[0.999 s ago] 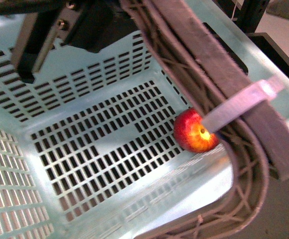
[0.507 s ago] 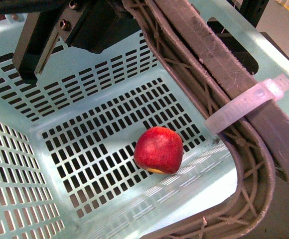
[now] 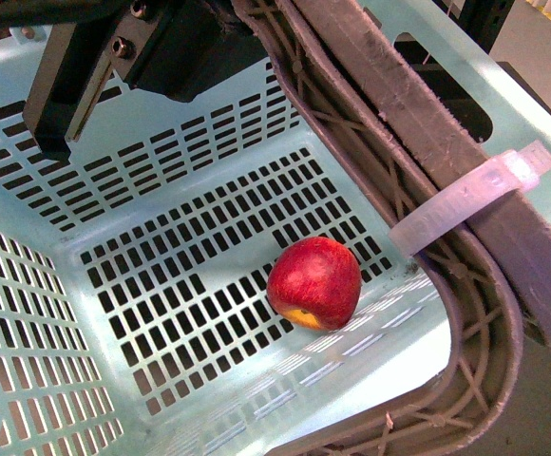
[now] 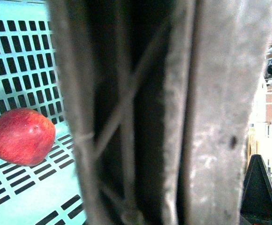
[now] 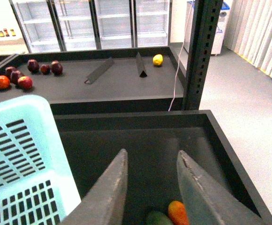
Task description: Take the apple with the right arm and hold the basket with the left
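Apple [image 3: 313, 283]: on basket [image 3: 351, 366] floor, left of the handle [image 3: 427, 142]. Likely firm, smooth, roll-prone, bruisable; best taken across widest girth. Right hand [image 5: 151, 157]: outside basket, fingers apart, empty. Left hand [image 3: 95, 66]: at handle, grip not discernible.

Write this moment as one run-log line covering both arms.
apple: loose on basket floor | right gripper: open, empty, over dark bin | left gripper: at handle, grip unclear

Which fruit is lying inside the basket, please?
The red apple, alone on the basket floor; the orange fruit and green fruit lie in the dark bin outside.
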